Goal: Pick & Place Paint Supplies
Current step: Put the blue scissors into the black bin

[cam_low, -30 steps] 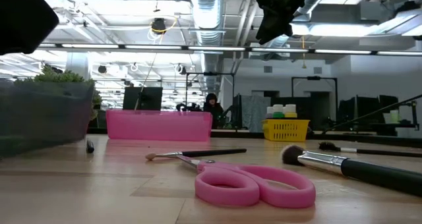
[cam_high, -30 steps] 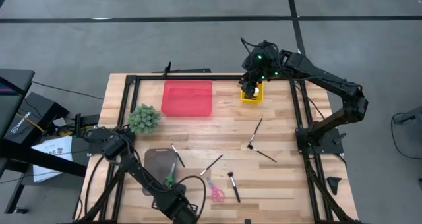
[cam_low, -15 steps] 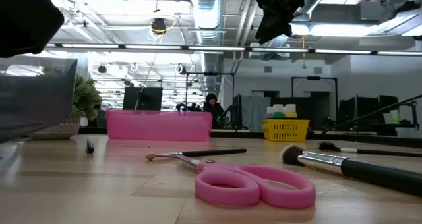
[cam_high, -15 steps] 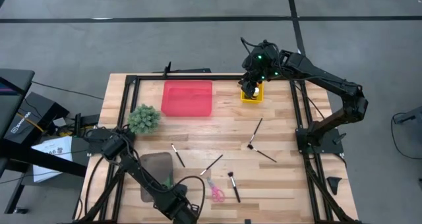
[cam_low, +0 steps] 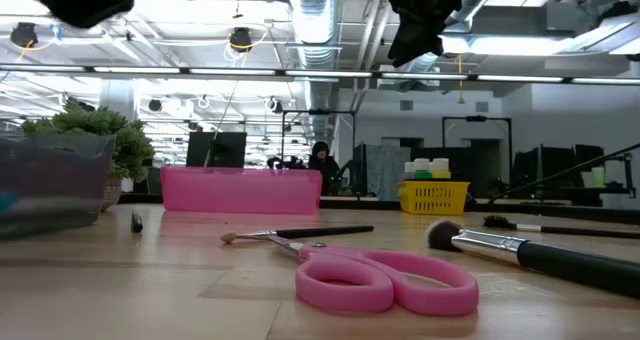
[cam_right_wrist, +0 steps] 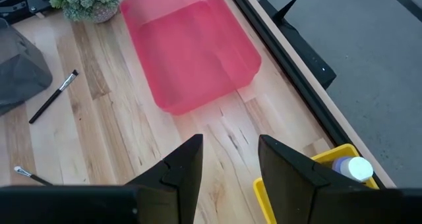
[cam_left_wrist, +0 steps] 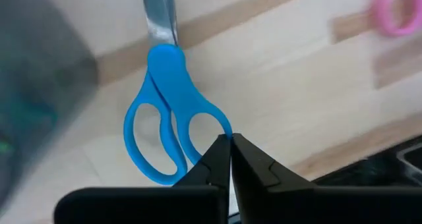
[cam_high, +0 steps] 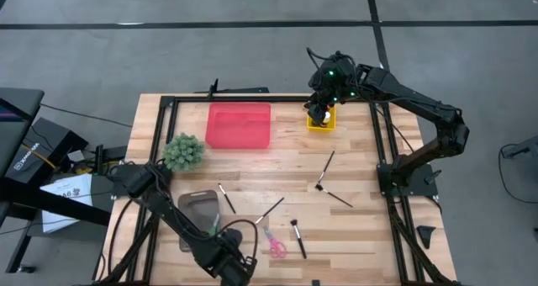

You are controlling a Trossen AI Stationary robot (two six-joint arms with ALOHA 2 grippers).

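Several thin dark-handled paintbrushes [cam_high: 326, 170] [cam_high: 340, 199] [cam_high: 225, 197] lie flat on the wooden table. A purple paint bottle with a white cap [cam_right_wrist: 356, 168] stands in the yellow basket [cam_right_wrist: 330, 151], and more bottles [cam_low: 430, 167] show above its rim. My right gripper [cam_right_wrist: 231, 161] hangs open above the basket [cam_high: 320, 124], touching nothing. My left gripper [cam_left_wrist: 230, 141] is shut, low over the table's near left, at the handle of blue scissors [cam_left_wrist: 165, 118] beside a grey see-through bin [cam_high: 197, 209]. My left gripper's shut fingertips [cam_left_wrist: 221, 151] stand at the outer rim of one handle loop [cam_left_wrist: 217, 122] of the blue scissors, which hang from them, lifted off the table.
A pink tray [cam_high: 239, 124] sits at the far side, left of the basket. A fuzzy green plant [cam_high: 183, 152] stands near the left edge. Pink scissors [cam_high: 274, 244] and a thick dark-handled brush [cam_high: 298, 238] lie near the front edge.
The left arm has shifted, and its gripper has risen toward the top of the low view. The grey bin has slid a little toward the table's left, tipping up briefly and settling, so the plant behind it now shows.
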